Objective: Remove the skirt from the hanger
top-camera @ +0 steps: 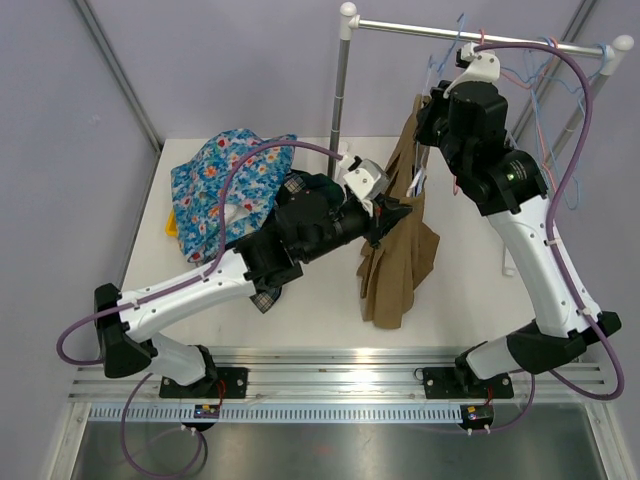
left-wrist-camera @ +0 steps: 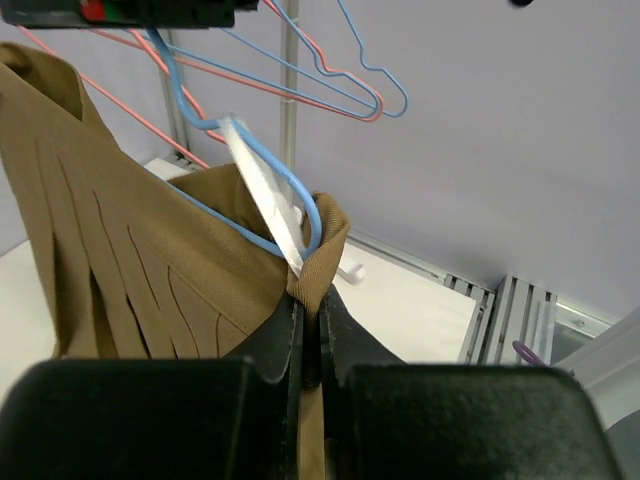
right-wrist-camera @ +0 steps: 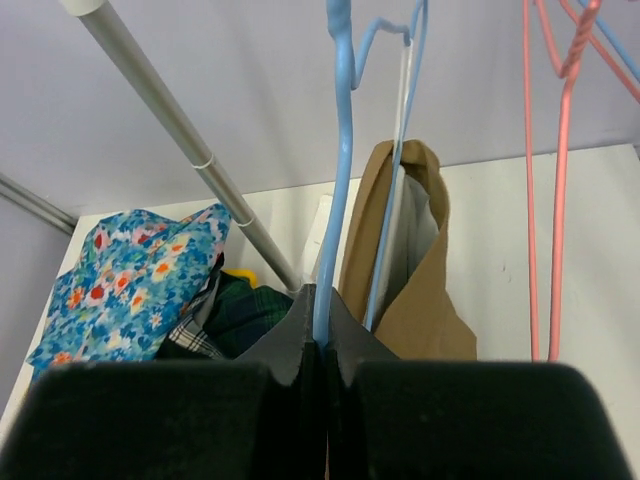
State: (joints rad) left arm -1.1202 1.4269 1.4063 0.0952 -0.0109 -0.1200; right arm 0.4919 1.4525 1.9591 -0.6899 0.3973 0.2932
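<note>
The tan pleated skirt (top-camera: 398,262) hangs from a light-blue wire hanger (top-camera: 417,182) under the rail, its hem reaching the table. In the left wrist view the hanger's blue corner (left-wrist-camera: 300,205) pokes out of the skirt's waistband (left-wrist-camera: 120,250). My left gripper (left-wrist-camera: 310,310) is shut on the waistband edge; it also shows in the top view (top-camera: 393,212). My right gripper (right-wrist-camera: 322,335) is shut on the hanger's blue wire (right-wrist-camera: 340,170), above the skirt (right-wrist-camera: 420,270). In the top view the right gripper (top-camera: 432,128) sits just below the rail.
A metal rail (top-camera: 480,38) on a post (top-camera: 340,90) carries several blue and pink wire hangers (top-camera: 560,90). A blue floral garment (top-camera: 225,190) and a dark green tartan garment (top-camera: 300,190) lie on the table (top-camera: 470,300) at the left.
</note>
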